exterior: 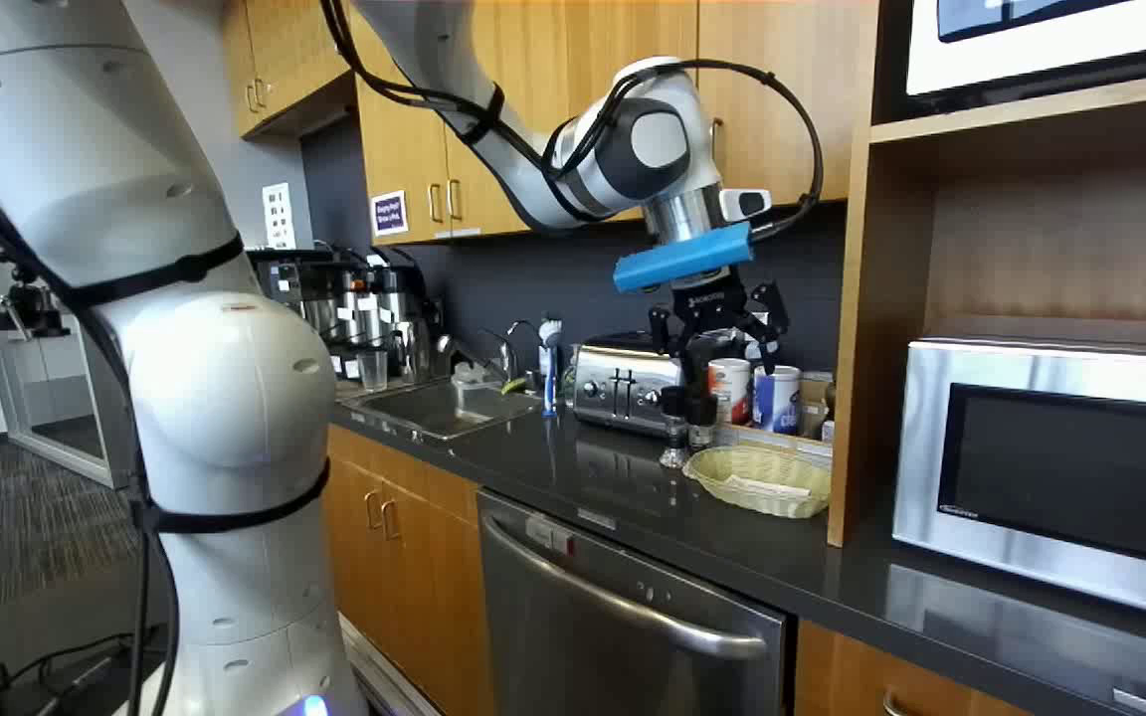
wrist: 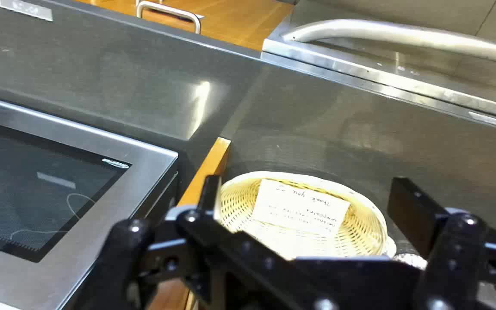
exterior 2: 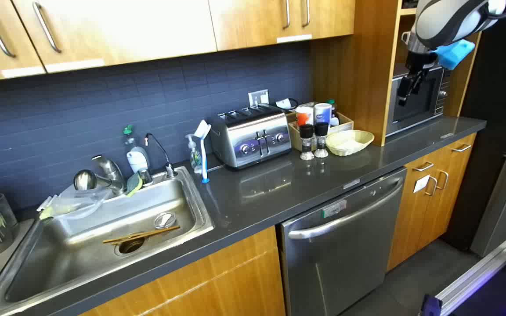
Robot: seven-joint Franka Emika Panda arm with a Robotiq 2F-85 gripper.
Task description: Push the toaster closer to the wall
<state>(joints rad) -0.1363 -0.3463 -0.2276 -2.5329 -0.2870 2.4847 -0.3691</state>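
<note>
Lower than the gripper (wrist: 308,193), one toaster (exterior 2: 257,136), one basket (wrist: 360,232), two grinders (exterior 2: 306,142), two canisters (exterior 2: 323,113), one brush (exterior 2: 204,158) and one sink (exterior 2: 68,272) can be counted.

Toaster (exterior 2: 252,138) on counter (exterior 2: 244,215), dark wall (exterior 2: 169,94) behind, sink (exterior 2: 70,254) nearby

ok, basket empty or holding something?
Not empty: in the wrist view a handwritten note lies in the basket. The jaws hide part of it there; cannot tell what they cover.
</note>
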